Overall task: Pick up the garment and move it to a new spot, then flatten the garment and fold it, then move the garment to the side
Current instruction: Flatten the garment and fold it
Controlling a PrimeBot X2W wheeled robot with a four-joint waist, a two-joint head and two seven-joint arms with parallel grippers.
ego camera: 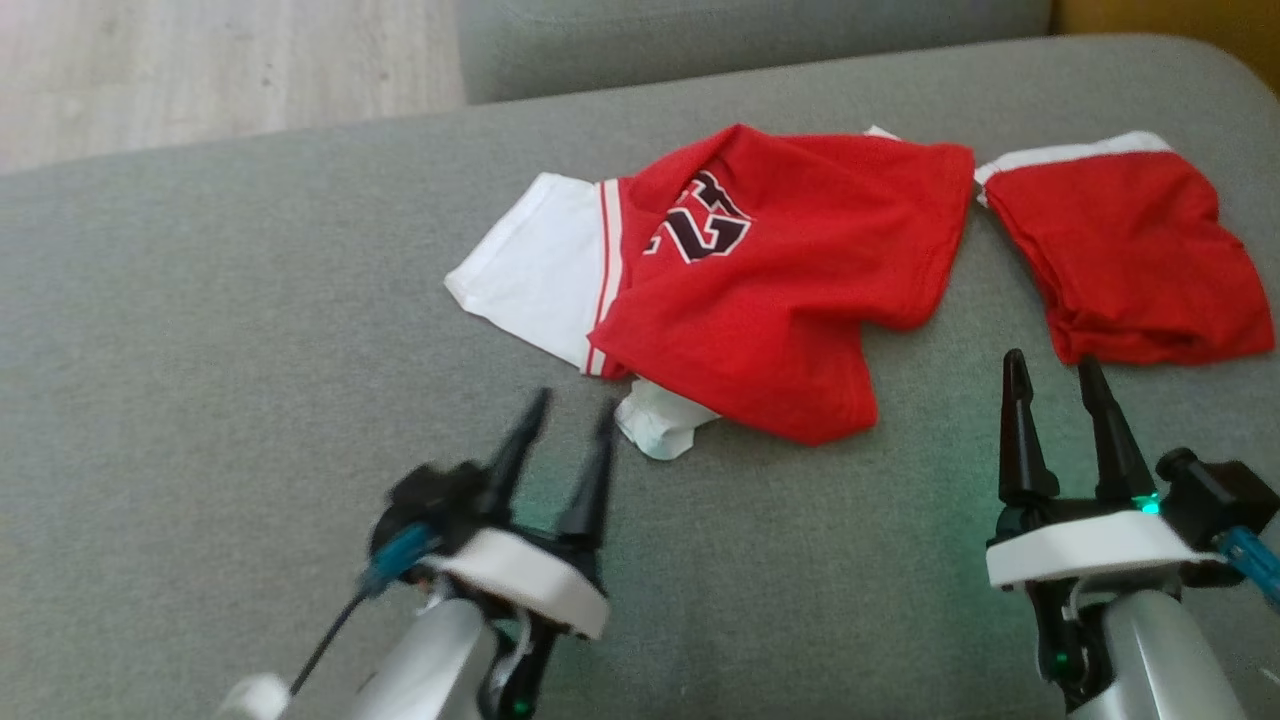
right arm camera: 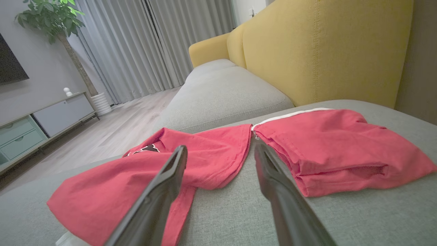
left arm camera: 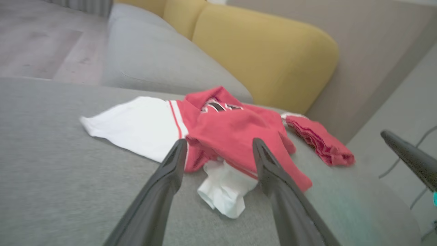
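Lying crumpled on the grey cushion, the garment ran left–right, white end leftward — its dark numerals creased, unreadable. Left gripper and right gripper: fingers spread, empty.

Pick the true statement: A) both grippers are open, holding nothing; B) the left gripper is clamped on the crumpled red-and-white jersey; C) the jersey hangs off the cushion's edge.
A: the left gripper and right gripper show spread fingers with nothing between them; the jersey lies loose on the grey cushion.
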